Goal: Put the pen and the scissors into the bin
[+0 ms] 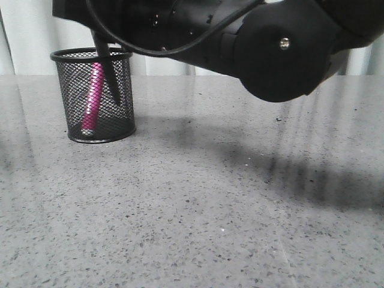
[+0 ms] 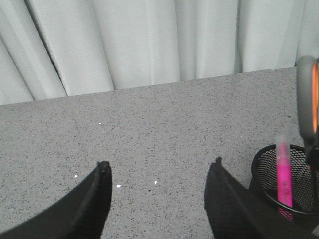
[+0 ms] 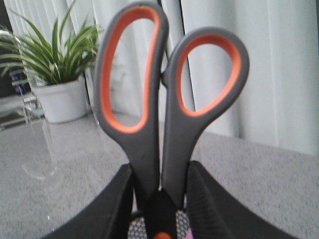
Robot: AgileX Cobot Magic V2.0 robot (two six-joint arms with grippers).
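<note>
Tabletop bin (image 1: 96, 57): pen (image 1: 93, 99), scissors (image 3: 164, 104).

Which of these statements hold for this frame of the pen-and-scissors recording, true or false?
1. The pen stands inside the bin. True.
2. The scissors lie flat on the table. False: they are upright, blades down into the bin, with the right gripper opening around them.
3. The left gripper holds the pen. False: it is open with nothing in it, over the table.
4. A potted plant shows in the right wrist view. True.
</note>
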